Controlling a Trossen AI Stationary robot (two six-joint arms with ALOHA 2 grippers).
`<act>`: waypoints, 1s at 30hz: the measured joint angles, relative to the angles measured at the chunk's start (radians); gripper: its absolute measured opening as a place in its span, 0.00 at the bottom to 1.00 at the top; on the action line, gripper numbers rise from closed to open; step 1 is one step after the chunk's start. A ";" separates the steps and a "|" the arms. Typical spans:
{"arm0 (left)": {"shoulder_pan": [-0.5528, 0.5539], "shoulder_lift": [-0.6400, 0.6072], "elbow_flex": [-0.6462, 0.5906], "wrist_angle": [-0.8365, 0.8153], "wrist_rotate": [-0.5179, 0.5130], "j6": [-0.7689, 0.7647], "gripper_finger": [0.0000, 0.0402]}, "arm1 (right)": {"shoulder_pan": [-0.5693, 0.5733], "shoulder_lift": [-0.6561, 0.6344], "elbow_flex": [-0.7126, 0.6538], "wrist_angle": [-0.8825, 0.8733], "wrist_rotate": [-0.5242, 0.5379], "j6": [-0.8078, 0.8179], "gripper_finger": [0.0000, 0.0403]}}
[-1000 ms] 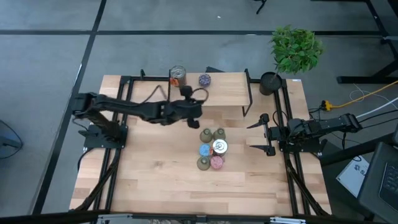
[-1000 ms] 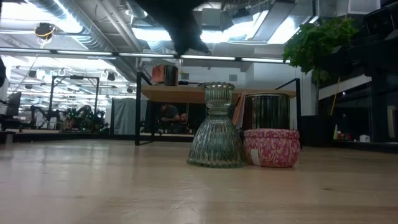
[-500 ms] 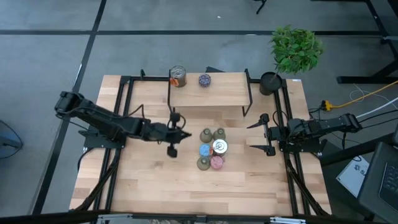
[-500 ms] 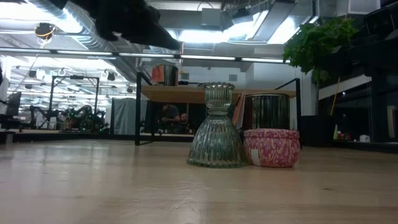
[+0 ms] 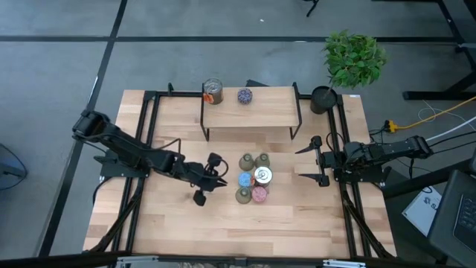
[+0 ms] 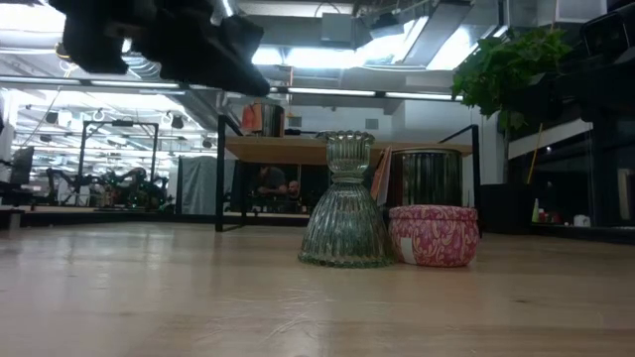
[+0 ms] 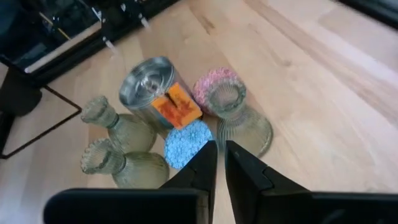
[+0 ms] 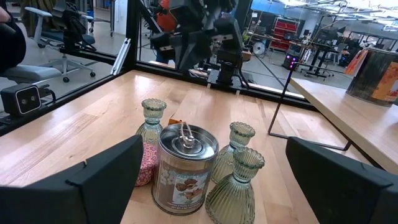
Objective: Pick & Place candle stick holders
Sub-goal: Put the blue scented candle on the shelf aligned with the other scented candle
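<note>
While the left pincer hangs nearly clenched beside five clustered candle stick holders and a can, the right pincer waits released. Only overhead shows both a second can and another holder on a shelf.

Low view: silver can half hidden behind green vase and pink holder; blue holder and the other vases not visible. Left arm cut off by top edge. Right wrist view: second can cropped at edge.

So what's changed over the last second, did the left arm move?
Yes. The left gripper pulled back from beside the raised shelf toward the front of the table, stopping left of the cluster of candle stick holders, carrying nothing. The right gripper, the cluster and the can and holder on the shelf stayed put.
</note>
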 joint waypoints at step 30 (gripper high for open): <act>0.007 0.093 0.001 -0.074 0.099 -0.086 0.04 | 0.000 0.000 0.000 0.000 0.000 0.000 0.99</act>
